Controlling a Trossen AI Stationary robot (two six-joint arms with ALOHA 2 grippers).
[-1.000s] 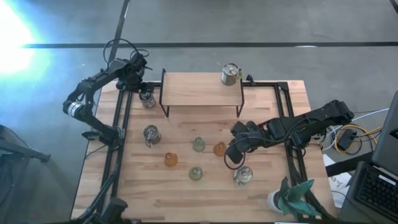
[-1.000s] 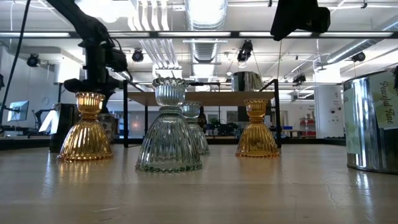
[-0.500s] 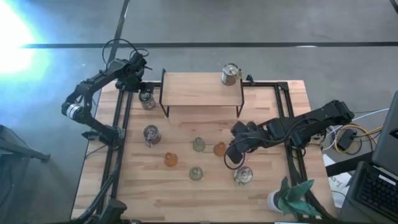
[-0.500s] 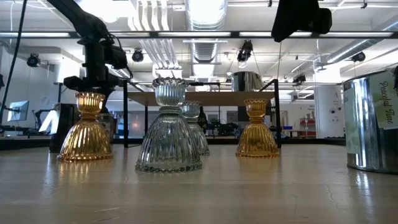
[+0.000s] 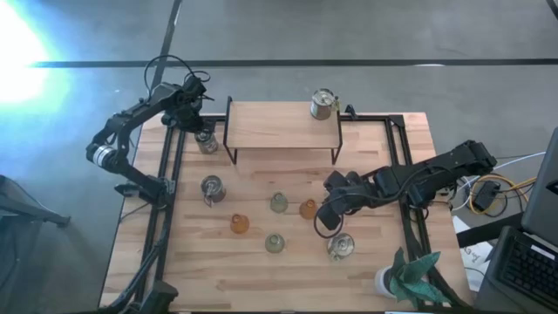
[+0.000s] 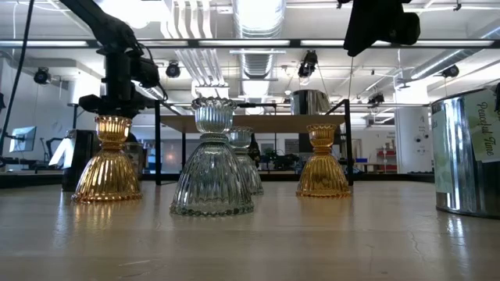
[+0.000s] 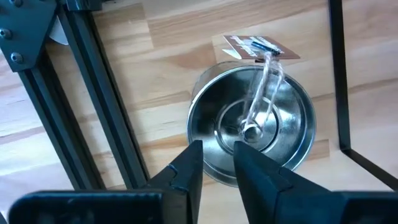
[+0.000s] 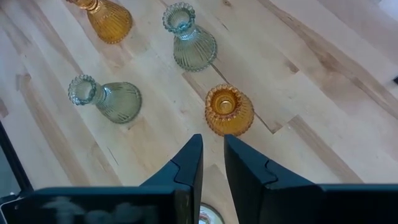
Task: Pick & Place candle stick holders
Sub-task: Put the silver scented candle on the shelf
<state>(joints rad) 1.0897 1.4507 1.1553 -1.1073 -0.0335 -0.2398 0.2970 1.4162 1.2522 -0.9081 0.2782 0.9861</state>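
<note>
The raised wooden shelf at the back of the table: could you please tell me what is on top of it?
One silvery cup stands on the shelf, near its right end; the rest of the top is bare wood. Whatever lies under the board is hidden from above.
</note>
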